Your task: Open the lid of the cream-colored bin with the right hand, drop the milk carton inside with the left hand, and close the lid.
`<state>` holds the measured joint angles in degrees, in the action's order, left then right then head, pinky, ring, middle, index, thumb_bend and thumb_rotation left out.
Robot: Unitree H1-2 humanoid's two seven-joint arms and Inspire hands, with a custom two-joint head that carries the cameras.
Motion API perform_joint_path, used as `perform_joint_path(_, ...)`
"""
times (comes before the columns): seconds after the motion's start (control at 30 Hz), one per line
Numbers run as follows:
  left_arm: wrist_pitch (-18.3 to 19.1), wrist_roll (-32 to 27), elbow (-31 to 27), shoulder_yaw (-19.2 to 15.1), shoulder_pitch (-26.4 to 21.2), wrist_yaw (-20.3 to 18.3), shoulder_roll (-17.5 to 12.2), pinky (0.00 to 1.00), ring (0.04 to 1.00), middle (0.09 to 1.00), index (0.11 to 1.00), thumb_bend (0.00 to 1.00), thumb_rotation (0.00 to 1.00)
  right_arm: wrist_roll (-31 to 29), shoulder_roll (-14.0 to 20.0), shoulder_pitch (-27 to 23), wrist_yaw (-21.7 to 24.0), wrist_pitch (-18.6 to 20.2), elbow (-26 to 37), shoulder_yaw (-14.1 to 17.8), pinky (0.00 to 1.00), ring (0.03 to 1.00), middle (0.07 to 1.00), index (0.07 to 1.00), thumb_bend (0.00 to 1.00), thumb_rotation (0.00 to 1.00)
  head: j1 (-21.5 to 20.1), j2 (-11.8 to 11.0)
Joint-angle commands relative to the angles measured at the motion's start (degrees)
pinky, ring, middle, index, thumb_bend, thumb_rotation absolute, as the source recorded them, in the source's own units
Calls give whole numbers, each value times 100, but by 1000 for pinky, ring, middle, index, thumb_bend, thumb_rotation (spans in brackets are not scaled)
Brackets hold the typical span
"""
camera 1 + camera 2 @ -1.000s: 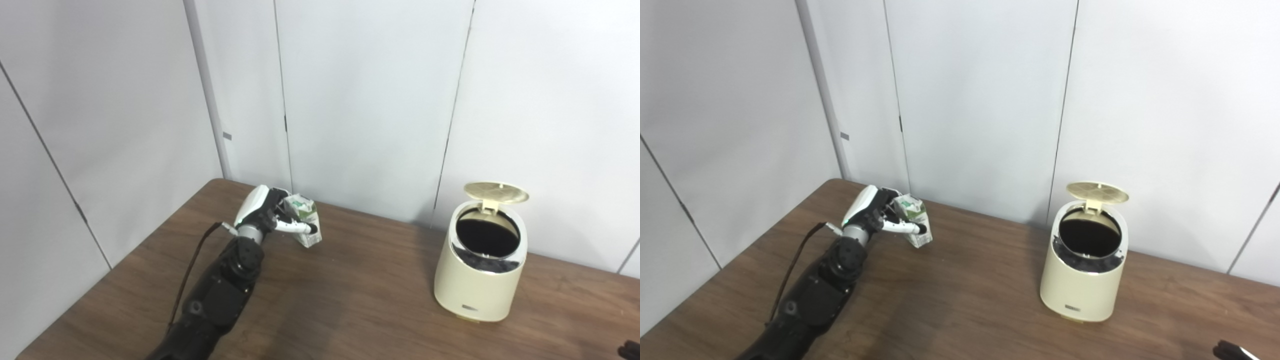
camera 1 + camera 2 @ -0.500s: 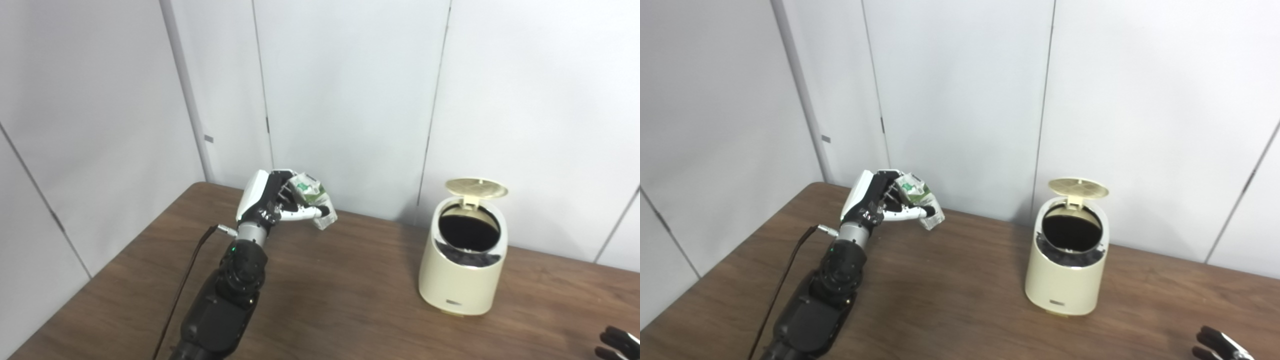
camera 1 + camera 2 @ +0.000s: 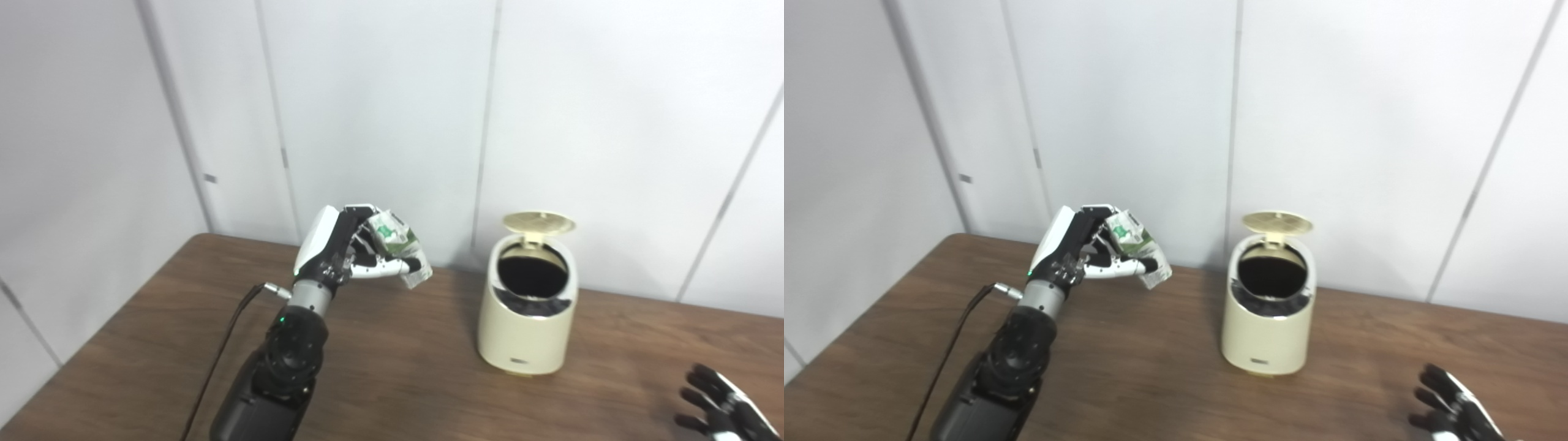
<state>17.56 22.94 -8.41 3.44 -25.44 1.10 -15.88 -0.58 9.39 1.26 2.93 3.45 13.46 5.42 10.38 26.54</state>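
The left hand (image 3: 343,254) is closed around the milk carton (image 3: 399,247) and holds it in the air above the wooden table (image 3: 404,380), with the carton tilted. The cream-colored bin (image 3: 528,318) stands on the table at about 3 o'clock from this hand, a little lower in the view and well apart from the carton. Its round lid (image 3: 538,222) is raised on the hinge at the back, at 12 o'clock of the dark opening, so the bin is open. The right hand (image 3: 1451,411) is at the bottom right corner of the view, at about 5 o'clock from the bin, with fingers spread apart and holding nothing
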Motion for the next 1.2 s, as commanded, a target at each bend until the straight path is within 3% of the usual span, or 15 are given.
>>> perform_joint_path(0.0,-168,45,-430,-27,-323,-11,-15,358,461,515,486,476,0,32,-21,-100,-37,-13,270,-14,725,851,861,845,600,739,-19,6)
perform_joint_path(0.33,-178,235,-650,107,-497,-130,226,341,464,532,488,474,0,315,-107,-106,-106,13,414,-163,744,877,887,869,515,680,-612,59)
perform_joint_path(0.47,-218,227,-536,161,-629,-106,378,341,462,534,487,474,0,558,-214,-72,-191,112,520,-253,730,866,879,867,510,679,-780,81)
perform_joint_path(0.67,-578,27,-223,139,-791,-48,594,331,451,516,496,474,0,851,-392,-52,-274,240,643,-345,729,863,882,870,481,685,-1031,107)
perform_joint_path(1.17,-681,148,420,247,-1265,175,1084,352,454,498,494,477,0,1129,-569,-68,-344,482,837,-508,730,862,886,880,454,705,-1222,166)
